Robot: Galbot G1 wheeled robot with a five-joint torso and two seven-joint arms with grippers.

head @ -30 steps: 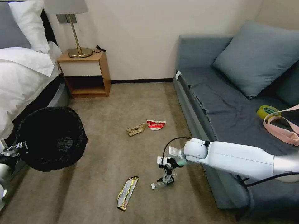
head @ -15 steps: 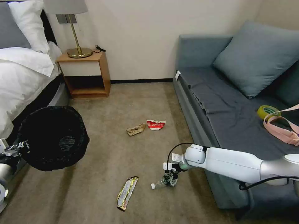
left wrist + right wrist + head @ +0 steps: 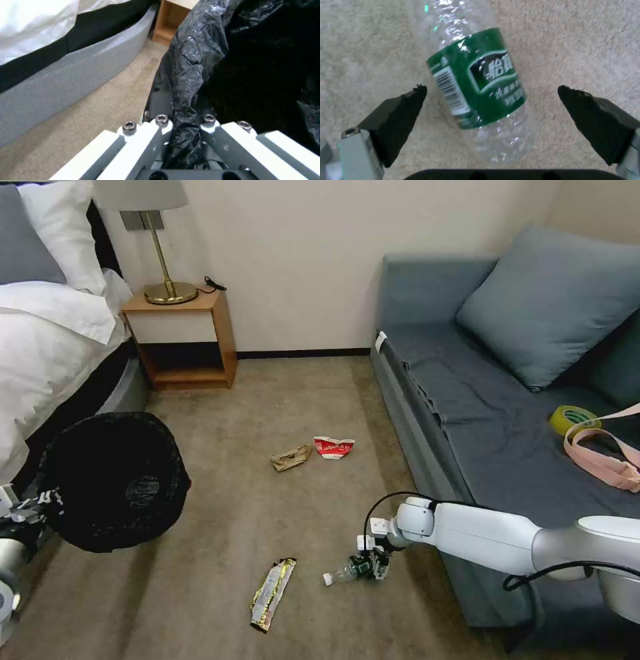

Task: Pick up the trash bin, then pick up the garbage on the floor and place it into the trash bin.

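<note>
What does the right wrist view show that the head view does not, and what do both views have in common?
Right wrist view alone: the bottle's green label with its barcode, and the right gripper's black pads standing open on either side of the bottle, apart from it.

Head view alone: the trash bin held at the left gripper, the gold wrapper, brown paper and red-and-white carton.

Both: the clear bottle lying on the carpet at the right gripper.
</note>
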